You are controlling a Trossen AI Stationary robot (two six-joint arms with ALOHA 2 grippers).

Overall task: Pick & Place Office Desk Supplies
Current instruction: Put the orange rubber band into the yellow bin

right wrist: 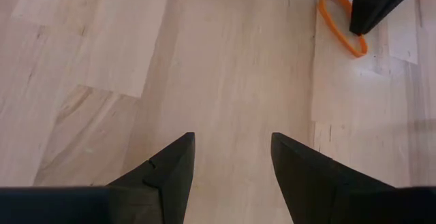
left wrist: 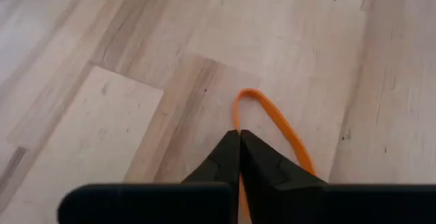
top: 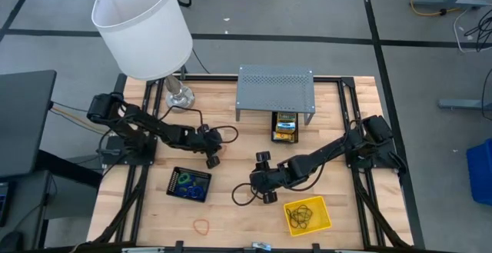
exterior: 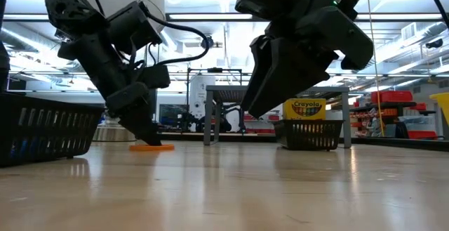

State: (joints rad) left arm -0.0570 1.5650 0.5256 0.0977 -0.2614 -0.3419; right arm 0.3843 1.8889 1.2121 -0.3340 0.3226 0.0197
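Left claw [left wrist: 240, 137] is pinching shut on the thin orange rubber-band loop [left wrist: 272, 118] — next, lifting it toward the right claw; right claw [right wrist: 231, 149] is hovering open.

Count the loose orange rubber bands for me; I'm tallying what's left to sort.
2. One orange rubber band is pinched in the left gripper, mid-table; the second orange rubber band lies near the front edge. More may be hidden.

In the high view the left gripper [top: 213, 161] sits left of centre, its arm reaching in from the left edge, fingers pinched together (tips down at the tabletop), while the right gripper [top: 260, 178] hangs spread just right of centre.
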